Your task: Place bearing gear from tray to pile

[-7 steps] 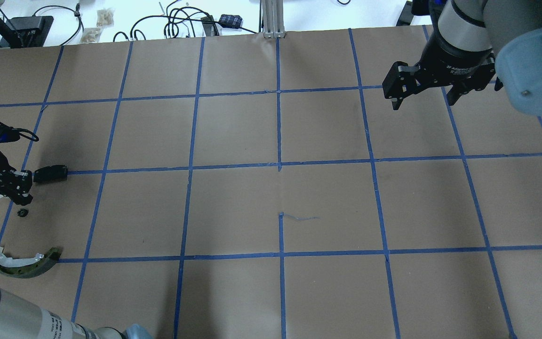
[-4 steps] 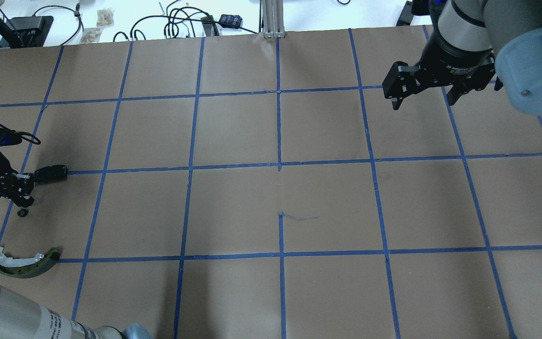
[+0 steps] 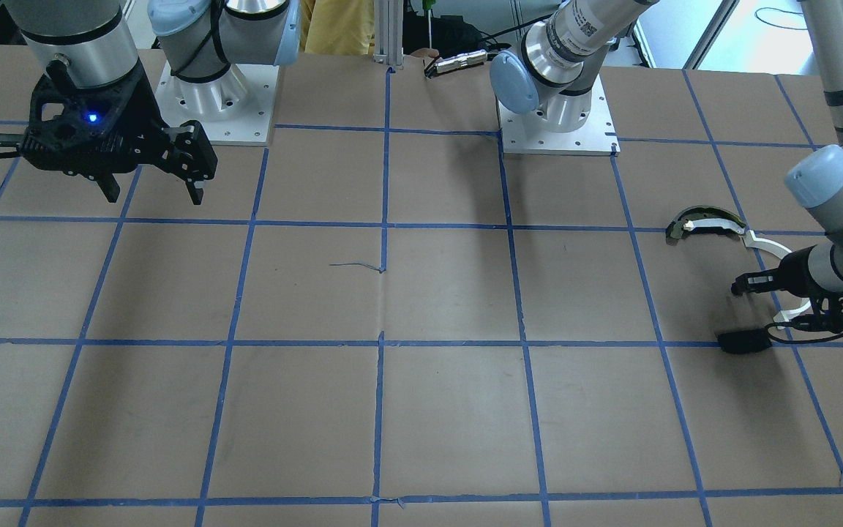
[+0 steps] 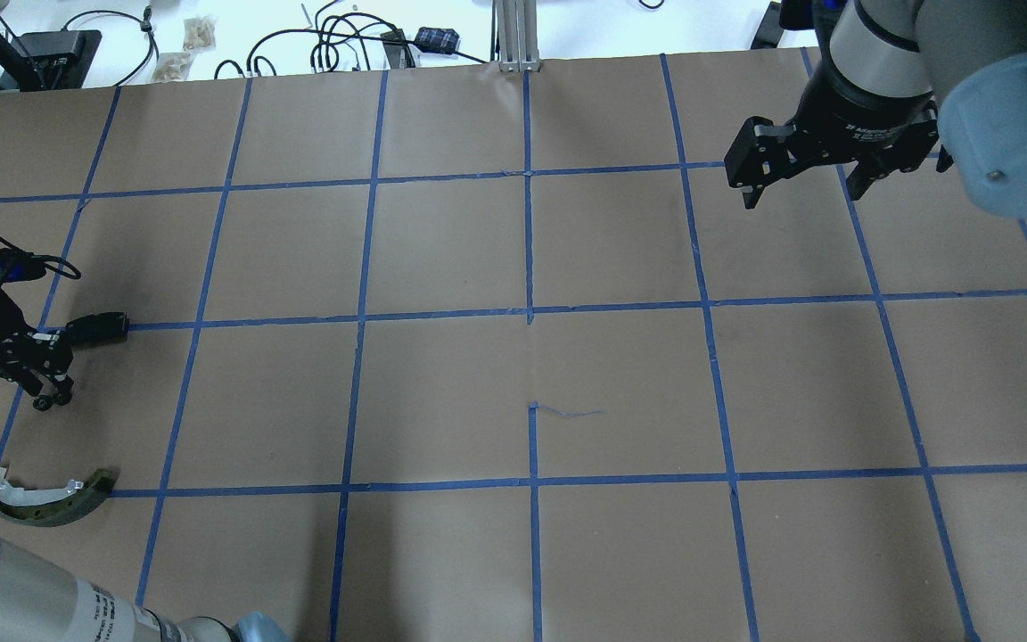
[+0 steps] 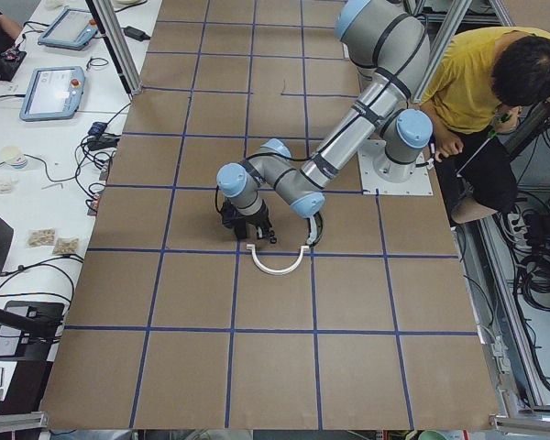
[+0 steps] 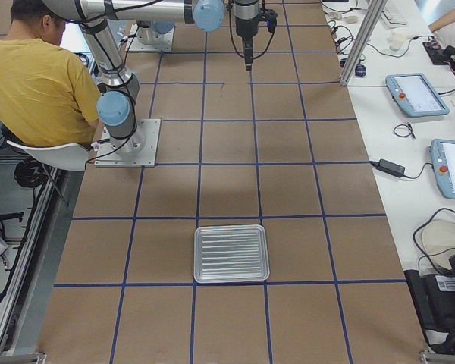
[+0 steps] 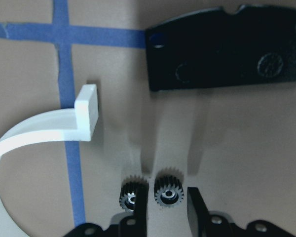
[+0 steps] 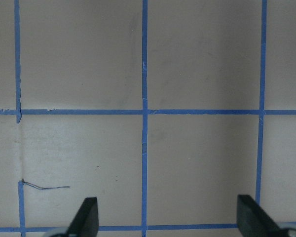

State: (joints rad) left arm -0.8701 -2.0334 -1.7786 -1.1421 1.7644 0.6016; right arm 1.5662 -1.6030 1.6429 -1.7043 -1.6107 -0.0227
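Observation:
Two small dark toothed gears lie side by side on the brown paper in the left wrist view. One gear (image 7: 168,190) sits between my left gripper's (image 7: 167,213) fingers, which stand slightly apart from it. The other gear (image 7: 132,193) is just outside the left finger. Around them lies the pile: a white curved arc (image 7: 39,128), a flat black plate (image 7: 227,49) and a dark curved shoe (image 4: 50,506). In the overhead view the left gripper (image 4: 48,395) is low over the gear (image 4: 41,404). My right gripper (image 4: 803,190) hangs open and empty at the far right.
A ridged metal tray (image 6: 231,227) stands at the table's right end, with nothing showing in it. A person in a yellow shirt (image 5: 481,101) sits behind the robot bases. Cables and boxes lie beyond the far table edge (image 4: 344,45).
My left gripper has come down slightly over the gear. The gear and pile parts have not moved. The right arm is still.

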